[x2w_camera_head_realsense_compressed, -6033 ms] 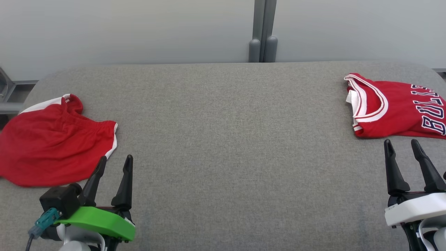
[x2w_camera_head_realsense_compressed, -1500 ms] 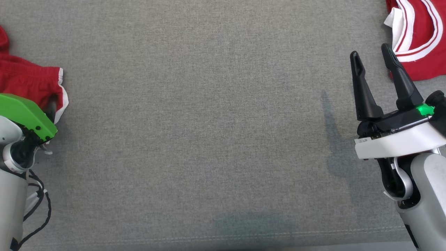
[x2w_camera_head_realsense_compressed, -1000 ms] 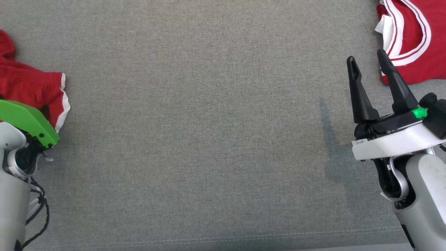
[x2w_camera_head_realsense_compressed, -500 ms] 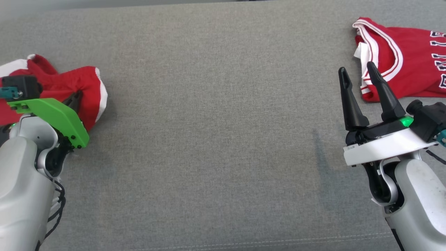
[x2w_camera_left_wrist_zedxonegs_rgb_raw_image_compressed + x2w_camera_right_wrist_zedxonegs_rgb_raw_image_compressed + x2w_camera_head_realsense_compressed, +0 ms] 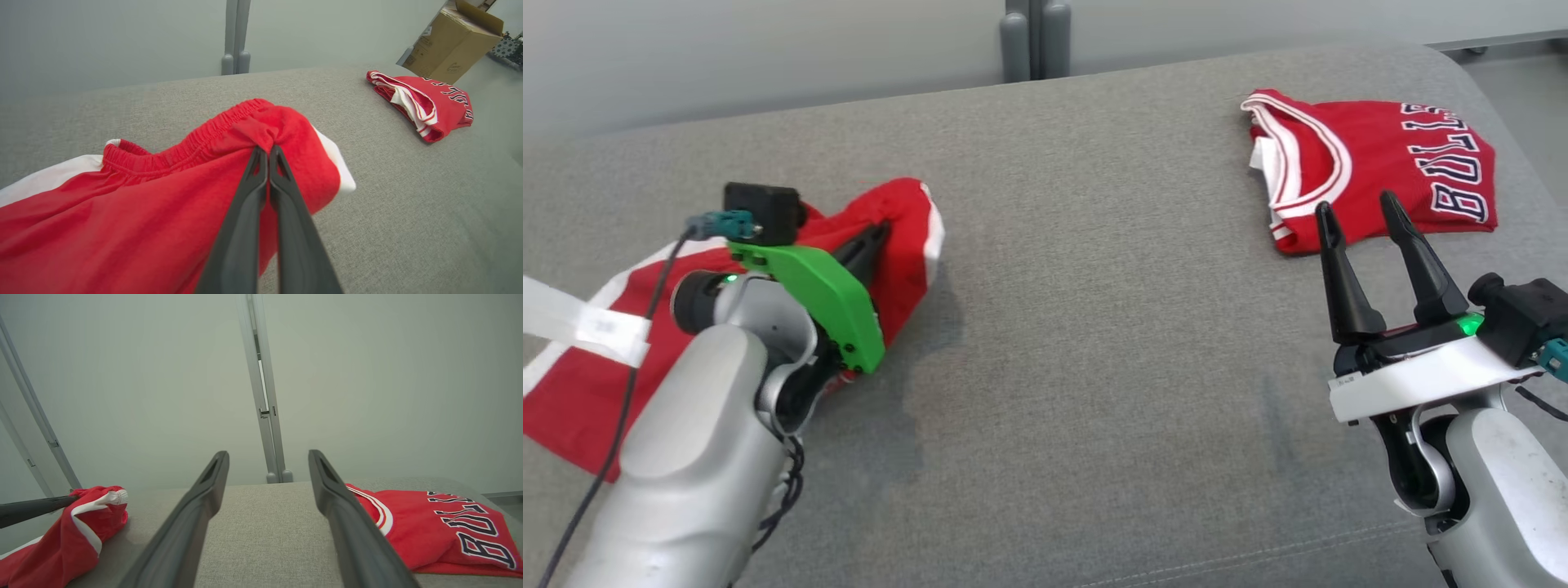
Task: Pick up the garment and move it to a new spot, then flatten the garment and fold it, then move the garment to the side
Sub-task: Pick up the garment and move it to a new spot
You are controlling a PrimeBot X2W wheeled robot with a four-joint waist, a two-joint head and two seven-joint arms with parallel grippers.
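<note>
The garment, red shorts (image 5: pixel 907 237) with white side stripes, is gathered at its elastic waistband in my left gripper (image 5: pixel 880 235), which is shut on it. In the left wrist view the two fingers (image 5: pixel 245 212) meet on a bunched fold (image 5: pixel 265 134) and the shorts (image 5: pixel 143 212) trail back down to the table. The right wrist view has the lifted shorts (image 5: pixel 94 522) at its far left. My right gripper (image 5: pixel 1354 204) stands open with nothing in it, near the table's right front; its jaws (image 5: pixel 268 454) are wide apart.
A folded red jersey (image 5: pixel 1388 163) with dark lettering lies at the back right of the grey padded table (image 5: pixel 1094 327). A cardboard box (image 5: pixel 453 41) stands beyond that corner. A grey post (image 5: pixel 1029 41) rises behind the table. A white strip (image 5: pixel 580 322) crosses the left edge.
The camera has tilted up and turned. My left gripper, shut on the shorts' waistband, has lifted it and drawn it right toward the table's middle. The right gripper has stayed open.
</note>
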